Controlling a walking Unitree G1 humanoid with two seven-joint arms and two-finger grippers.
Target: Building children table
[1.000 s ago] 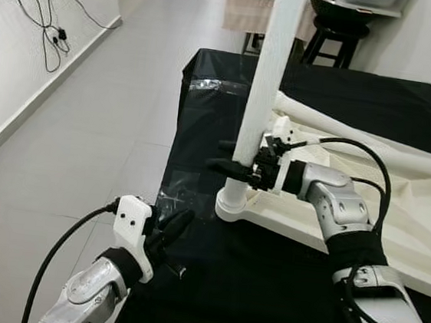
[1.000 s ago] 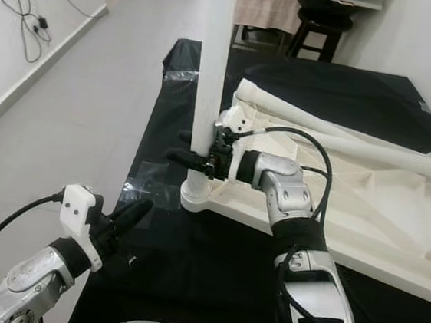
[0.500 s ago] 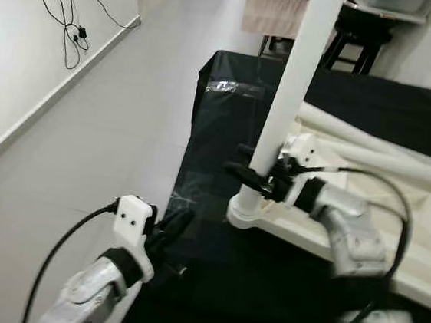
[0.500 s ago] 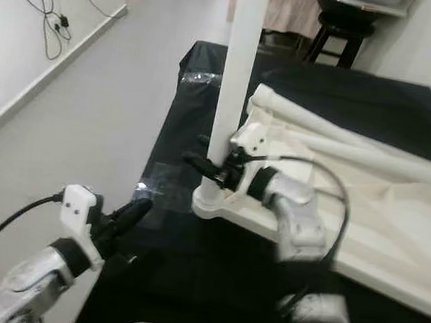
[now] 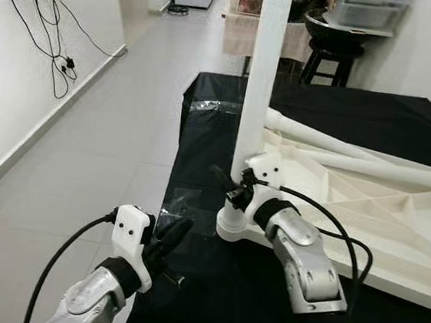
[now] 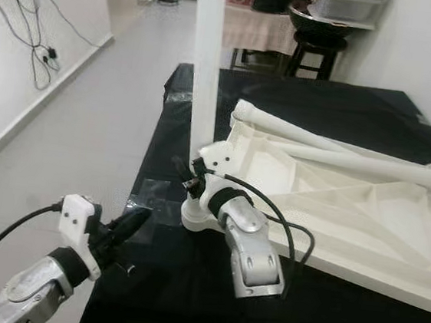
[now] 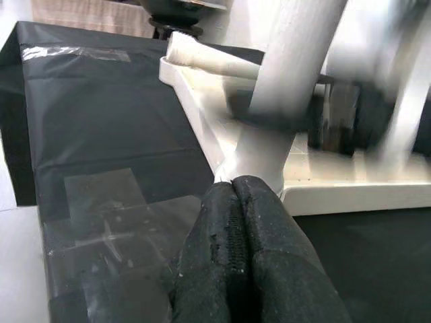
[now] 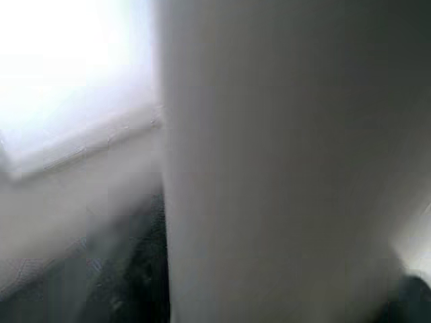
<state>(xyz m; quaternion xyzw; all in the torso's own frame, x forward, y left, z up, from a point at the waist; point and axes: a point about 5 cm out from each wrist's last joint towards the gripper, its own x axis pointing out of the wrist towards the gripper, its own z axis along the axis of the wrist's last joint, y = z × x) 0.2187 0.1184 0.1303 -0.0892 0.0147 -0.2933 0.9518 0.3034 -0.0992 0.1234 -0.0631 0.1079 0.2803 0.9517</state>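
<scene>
— What am I looking at on the bench?

— From my station I see a work surface covered in black sheeting (image 5: 219, 131), slightly glossy, with clear tape patches near its front corner. On it lies the children's tabletop (image 5: 394, 226), upside down: smooth cream-white plastic, its underside ribbed with moulded triangular webs. One round white leg (image 5: 260, 74) stands upright in the socket at the tabletop's near left corner, where a rounded collar (image 5: 233, 225) flares out. Two more tubular legs (image 5: 355, 149) lie flat across the tabletop, further back.

— And the right arm?

— My right gripper (image 5: 227, 184) is up against the upright leg, low down, just above the collar. Its black fingers reach past the tube, but I cannot tell whether they are pinching it. The right wrist camera is pressed so close that the leg is a blurred, matte white column.

— The left?

— My left gripper (image 7: 236, 222) hovers low at the bench's left edge, near the collar but apart from it. Its two black, textured fingers (image 7: 259, 229) are pressed together with nothing between them.

— Surroundings?

— Pale tiled floor (image 5: 86, 140), a white wall with dangling black cables (image 5: 54, 44), a dark stool (image 5: 332, 46) behind.
</scene>
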